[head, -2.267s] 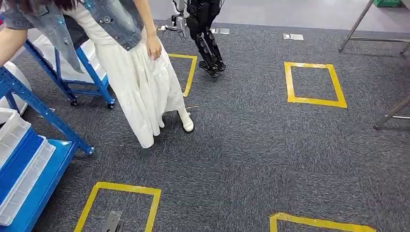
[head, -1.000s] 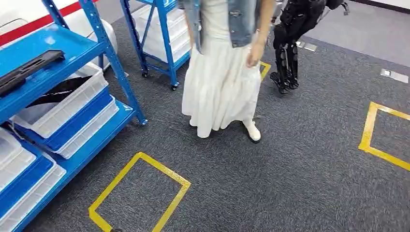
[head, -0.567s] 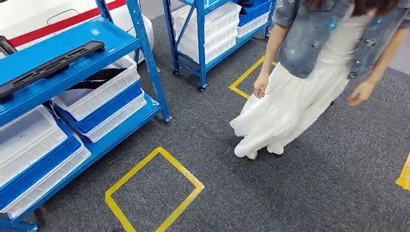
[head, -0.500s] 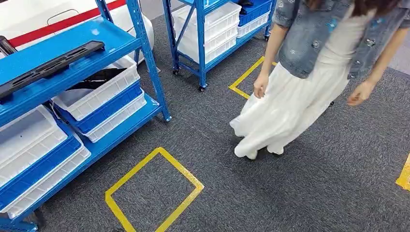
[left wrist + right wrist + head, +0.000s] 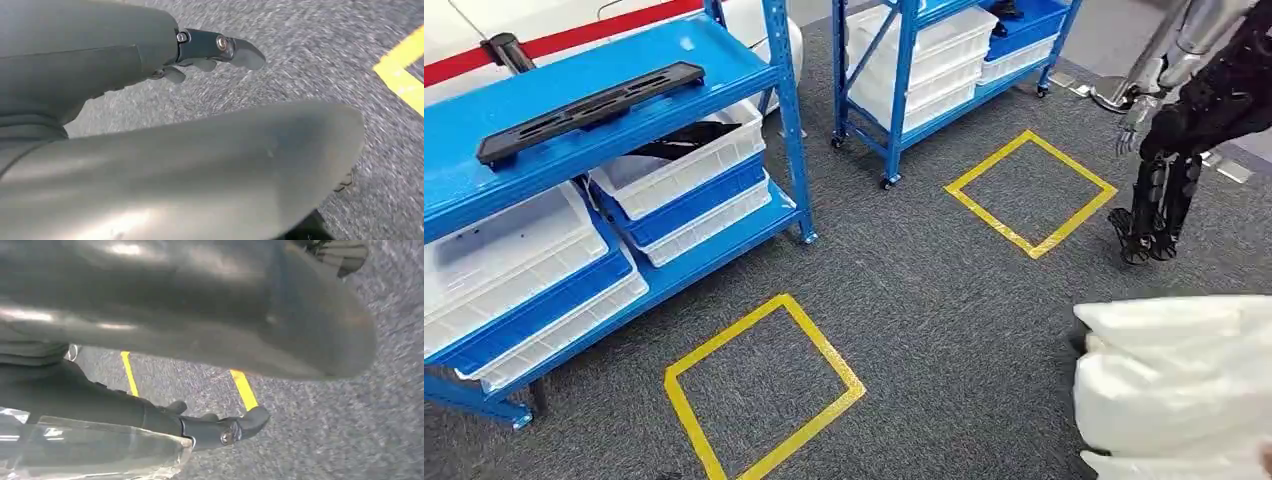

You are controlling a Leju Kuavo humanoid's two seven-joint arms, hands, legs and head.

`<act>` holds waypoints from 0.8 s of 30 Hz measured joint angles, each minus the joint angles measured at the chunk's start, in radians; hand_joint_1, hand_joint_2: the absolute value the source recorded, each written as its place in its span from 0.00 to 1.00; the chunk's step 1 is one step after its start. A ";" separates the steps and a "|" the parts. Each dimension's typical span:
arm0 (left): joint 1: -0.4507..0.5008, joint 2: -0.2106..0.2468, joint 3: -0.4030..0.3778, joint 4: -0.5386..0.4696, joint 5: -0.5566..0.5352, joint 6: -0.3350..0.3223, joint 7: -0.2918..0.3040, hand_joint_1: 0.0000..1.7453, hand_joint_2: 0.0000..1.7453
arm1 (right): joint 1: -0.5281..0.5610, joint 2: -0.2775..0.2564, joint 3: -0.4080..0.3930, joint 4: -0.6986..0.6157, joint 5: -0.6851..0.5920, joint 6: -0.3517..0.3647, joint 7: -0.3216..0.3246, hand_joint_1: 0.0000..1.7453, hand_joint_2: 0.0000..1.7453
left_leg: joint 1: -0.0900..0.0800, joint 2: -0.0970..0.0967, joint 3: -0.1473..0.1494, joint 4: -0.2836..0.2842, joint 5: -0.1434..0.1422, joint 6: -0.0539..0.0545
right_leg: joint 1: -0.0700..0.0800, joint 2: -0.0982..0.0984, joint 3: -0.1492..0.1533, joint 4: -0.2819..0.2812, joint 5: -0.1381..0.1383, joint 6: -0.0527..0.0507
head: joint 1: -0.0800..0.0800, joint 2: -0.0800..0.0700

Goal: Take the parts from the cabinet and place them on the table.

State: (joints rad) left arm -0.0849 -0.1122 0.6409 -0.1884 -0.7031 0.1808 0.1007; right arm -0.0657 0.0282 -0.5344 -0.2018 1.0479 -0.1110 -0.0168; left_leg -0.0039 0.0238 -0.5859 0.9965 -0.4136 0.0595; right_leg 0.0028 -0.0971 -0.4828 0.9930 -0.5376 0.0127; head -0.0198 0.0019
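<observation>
Two blue racks [image 5: 786,95] on grey carpet — one black part [image 5: 589,99] on the near rack's top shelf.
Left hand [image 5: 150,90] empty, fingers apart; right hand [image 5: 165,355] likewise — two yellow squares [image 5: 764,393] beside the racks.

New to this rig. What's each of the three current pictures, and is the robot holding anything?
It is a walking humanoid with two arms and hands. The head view looks down at grey carpet: a blue shelf rack with white bins and a long black part on its top shelf, plus yellow tape squares. The other two come from wrist cameras on hanging arms. The left hand holds nothing. Something clear and glossy lies by the right hand; I cannot tell whether it is held.
</observation>
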 joint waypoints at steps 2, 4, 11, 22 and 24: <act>-0.007 -0.002 0.000 0.000 0.000 0.000 -0.002 0.00 0.00 | 0.003 -0.002 0.000 0.000 0.001 0.000 0.000 0.00 0.00 | 0.003 -0.027 0.003 -0.006 0.004 0.007 | -0.006 0.084 -0.063 0.126 -0.050 -0.011 | 0.003 0.000; -0.010 -0.005 0.000 0.000 0.000 0.000 -0.005 0.00 0.00 | 0.006 -0.005 0.000 0.000 0.003 0.000 0.001 0.00 0.00 | 0.002 -0.055 0.003 -0.006 0.002 0.005 | -0.011 0.092 -0.140 0.253 -0.091 -0.013 | 0.003 0.000; -0.006 -0.006 0.006 0.000 -0.007 -0.001 -0.006 0.00 0.00 | 0.004 -0.010 0.000 0.001 0.009 0.001 0.011 0.00 0.00 | 0.002 -0.153 0.000 0.020 -0.021 -0.031 | -0.033 0.152 -0.073 0.015 0.065 0.020 | 0.010 0.000; -0.004 -0.005 0.016 0.001 -0.004 -0.006 -0.008 0.00 0.00 | 0.008 -0.012 0.000 0.001 0.015 0.002 0.017 0.00 0.00 | 0.011 -0.023 -0.135 0.277 -0.112 -0.040 | 0.000 0.034 -0.059 0.013 0.051 -0.038 | -0.006 0.000; -0.005 -0.004 0.016 0.001 -0.004 -0.006 -0.008 0.00 0.00 | 0.007 -0.011 0.000 0.001 0.016 0.002 0.018 0.00 0.00 | -0.014 0.023 -0.024 0.080 -0.027 0.008 | 0.014 0.007 -0.046 0.010 0.043 -0.041 | -0.006 0.000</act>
State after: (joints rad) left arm -0.0902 -0.1163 0.6569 -0.1877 -0.7073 0.1743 0.0931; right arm -0.0591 0.0172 -0.5348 -0.2007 1.0639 -0.1087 0.0008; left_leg -0.0178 0.0463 -0.6097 1.0768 -0.4410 0.0670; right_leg 0.0169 -0.0902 -0.5284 1.0027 -0.4950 -0.0281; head -0.0256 0.0019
